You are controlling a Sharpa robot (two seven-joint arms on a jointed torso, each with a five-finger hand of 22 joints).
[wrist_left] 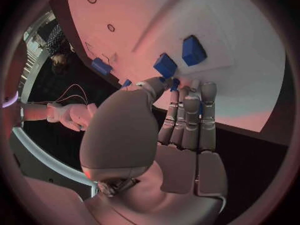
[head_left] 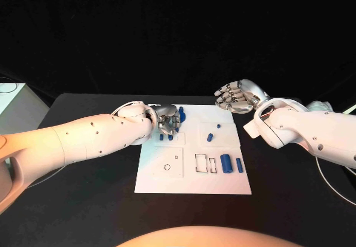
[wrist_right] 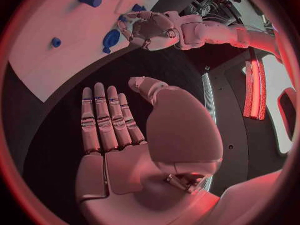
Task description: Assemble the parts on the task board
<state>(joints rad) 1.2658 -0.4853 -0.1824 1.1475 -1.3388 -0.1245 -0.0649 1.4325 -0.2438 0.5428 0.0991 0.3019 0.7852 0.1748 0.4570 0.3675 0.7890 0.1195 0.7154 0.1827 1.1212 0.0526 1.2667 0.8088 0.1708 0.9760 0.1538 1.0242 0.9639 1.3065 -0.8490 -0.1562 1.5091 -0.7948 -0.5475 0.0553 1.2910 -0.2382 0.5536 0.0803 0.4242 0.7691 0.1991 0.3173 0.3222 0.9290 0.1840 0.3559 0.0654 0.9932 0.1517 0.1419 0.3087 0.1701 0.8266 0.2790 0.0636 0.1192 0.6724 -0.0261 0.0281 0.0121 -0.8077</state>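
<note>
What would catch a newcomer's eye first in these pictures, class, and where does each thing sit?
First, the white task board in the middle of the black table, with small blue parts scattered on it. Next, the left hand reaching down over the board's far left corner, among blue parts there. The right hand hangs open, fingers spread, above the table beyond the board's far right corner.
</note>
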